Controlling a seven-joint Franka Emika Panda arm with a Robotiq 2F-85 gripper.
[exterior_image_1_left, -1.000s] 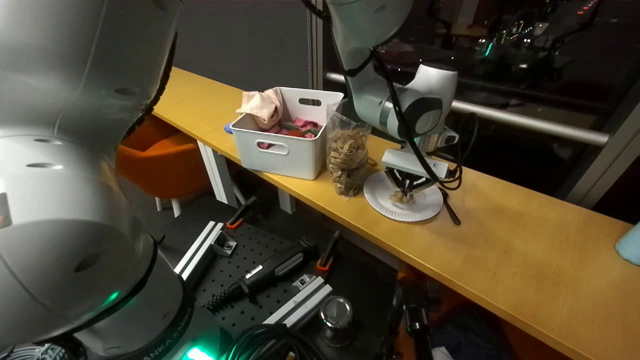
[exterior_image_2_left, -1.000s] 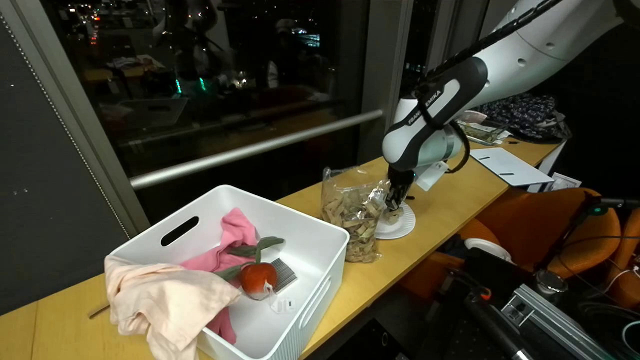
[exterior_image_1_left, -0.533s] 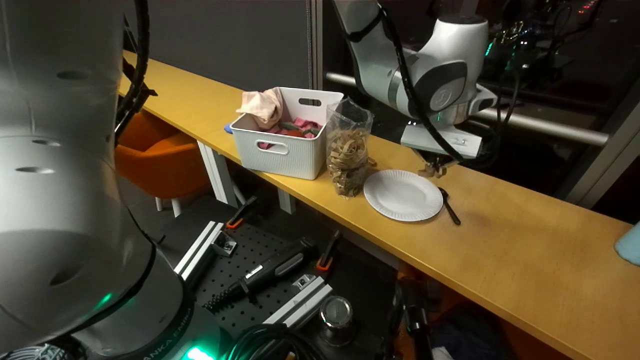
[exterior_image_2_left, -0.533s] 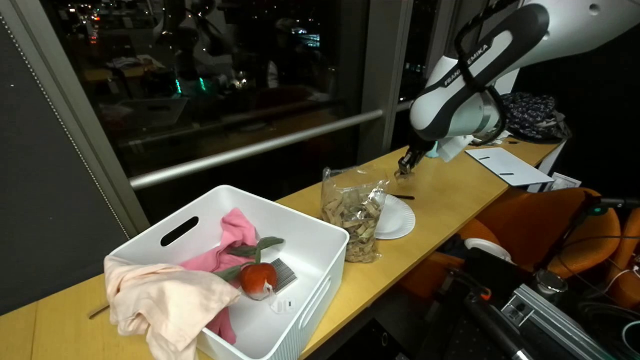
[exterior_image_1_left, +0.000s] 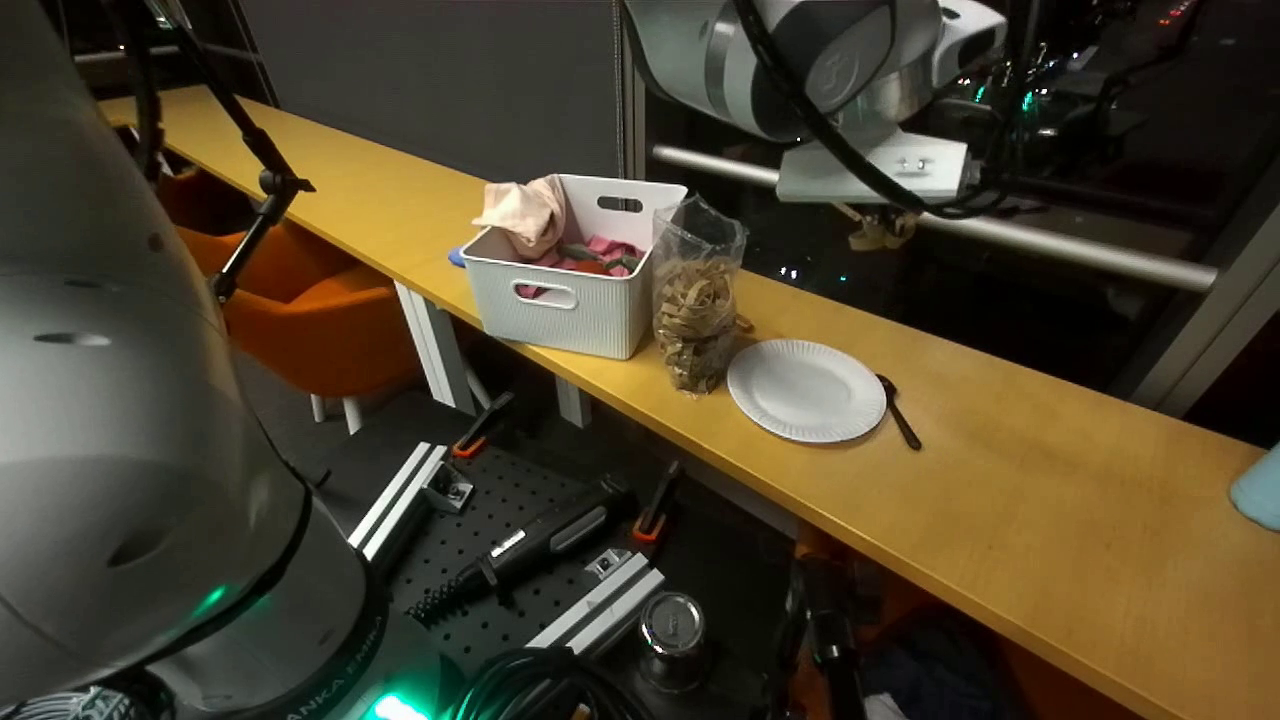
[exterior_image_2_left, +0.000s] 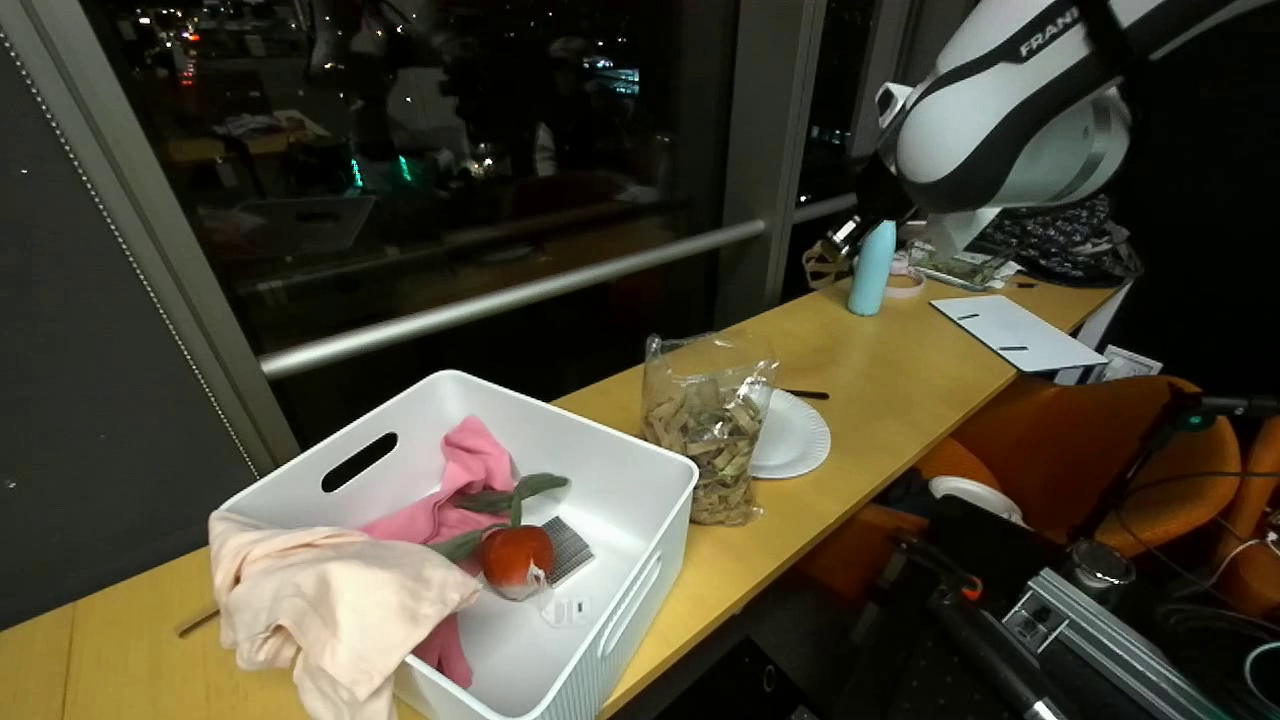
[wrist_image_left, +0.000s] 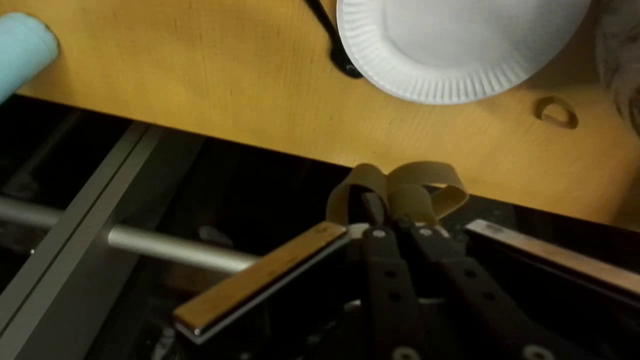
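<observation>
In the wrist view my gripper (wrist_image_left: 400, 228) is shut on a few looped tan bands (wrist_image_left: 409, 202), which stick out past the fingertips. In the exterior views the gripper (exterior_image_2_left: 845, 235) and the bands (exterior_image_1_left: 880, 232) hang high above the table, by the window. Below lies a white paper plate (exterior_image_1_left: 806, 390) with a dark spoon-like utensil (exterior_image_1_left: 900, 412) beside it. Against the plate's other side stands a clear plastic bag (exterior_image_2_left: 710, 440) filled with similar tan bands. A single loose band (wrist_image_left: 556, 112) rests on the tabletop between bag and window edge.
A white bin (exterior_image_1_left: 600, 325) stands beside the bag, with a pale cloth (exterior_image_2_left: 330, 590) over its rim and a red plush fruit (exterior_image_2_left: 516, 556) inside. Farther along the table are a light blue bottle (exterior_image_2_left: 873, 270) and a whiteboard (exterior_image_2_left: 1020, 335). A metal rail (exterior_image_1_left: 1080, 255) crosses the window.
My gripper has risen almost straight up from the plate. The tan bands that were at the plate have come up with it.
</observation>
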